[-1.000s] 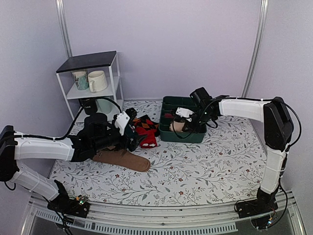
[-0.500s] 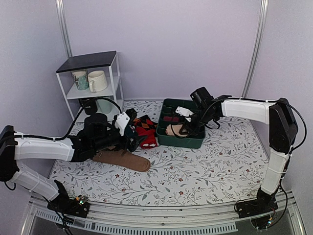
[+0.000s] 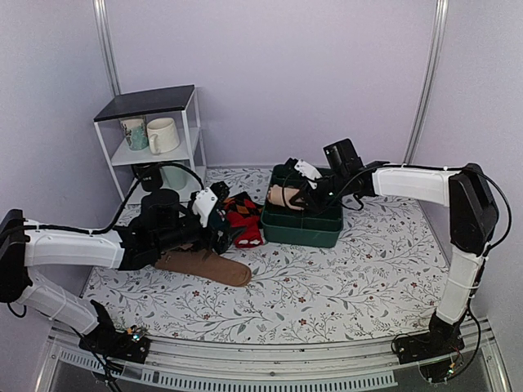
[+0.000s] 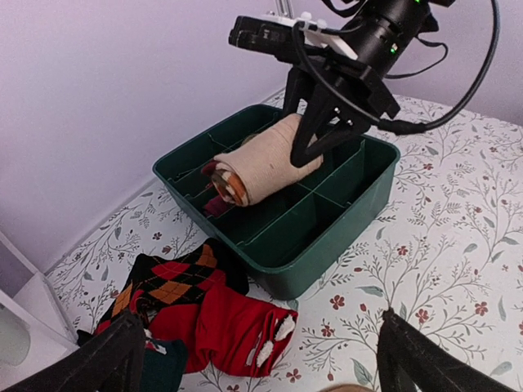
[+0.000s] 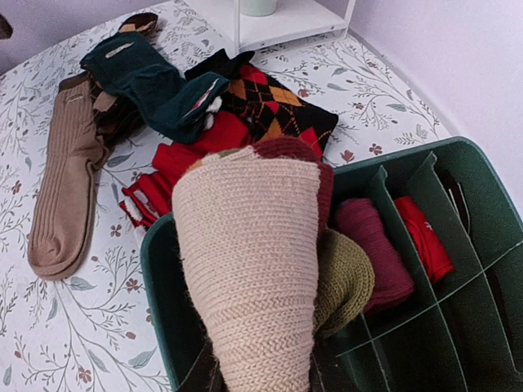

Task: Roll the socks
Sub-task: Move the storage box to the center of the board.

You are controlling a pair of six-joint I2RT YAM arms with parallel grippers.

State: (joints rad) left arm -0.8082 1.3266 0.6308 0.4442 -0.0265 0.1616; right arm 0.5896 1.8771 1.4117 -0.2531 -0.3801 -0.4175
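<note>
Socks (image 4: 257,163), a seemingly soft, springy beige knit roll, pinched near one end by right pincer (image 4: 315,145) above nine-o'clock end of green plastic bin (image 4: 327,237); left pincer (image 3: 229,234) gapes empty.

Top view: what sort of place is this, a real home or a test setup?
Probably a lab test booth dressed up as a home: bare walls with metal posts, robot arms bolted to a rail, and a flowered tablecloth with a shelf of mugs.
</note>
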